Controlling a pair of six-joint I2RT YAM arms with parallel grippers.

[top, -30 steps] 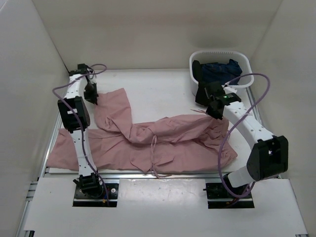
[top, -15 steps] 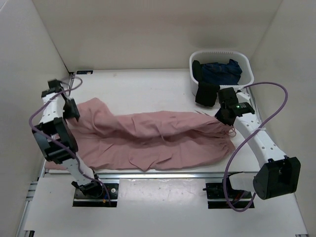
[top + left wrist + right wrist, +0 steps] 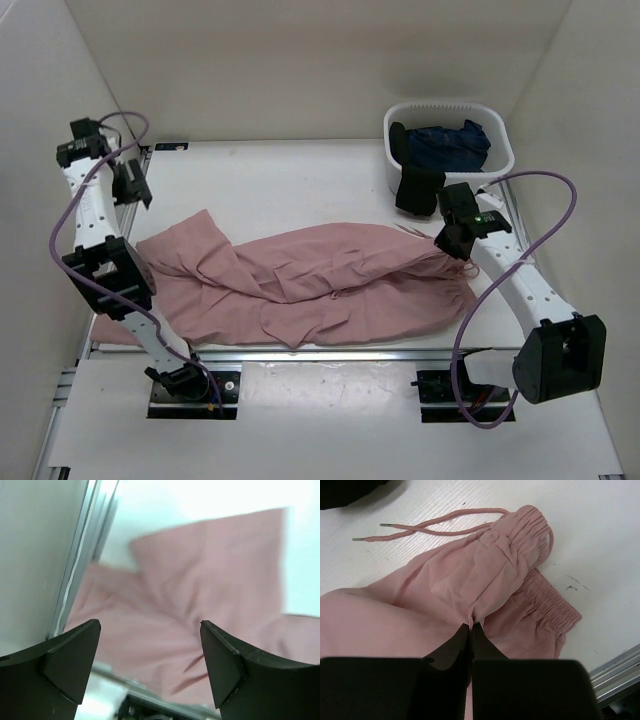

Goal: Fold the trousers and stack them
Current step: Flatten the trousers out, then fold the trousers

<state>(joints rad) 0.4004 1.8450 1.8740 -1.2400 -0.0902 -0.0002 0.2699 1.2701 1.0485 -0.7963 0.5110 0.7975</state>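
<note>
The dusty-pink trousers (image 3: 320, 280) lie stretched across the table, legs to the left and gathered waist to the right. My left gripper (image 3: 132, 188) hangs open in the air above the back-left leg end, touching nothing. In the left wrist view its fingers (image 3: 227, 660) stand wide apart, with the trousers (image 3: 200, 580) far below. My right gripper (image 3: 447, 243) is shut on a fold of fabric beside the waistband. In the right wrist view the jaws of that gripper (image 3: 471, 626) pinch a seam of the trousers (image 3: 445, 585), with the drawstring cords (image 3: 420, 529) trailing off left.
A white basket (image 3: 446, 107) with dark blue clothes (image 3: 447, 146) stands at the back right, and a black piece (image 3: 415, 190) hangs over its front. White walls close in on the left, back and right. A metal rail (image 3: 330, 352) runs along the near table edge.
My left gripper opened, let go of the trouser leg and rose toward the back left. The leg dropped flat on the table. The right gripper stayed shut on the waist end.
</note>
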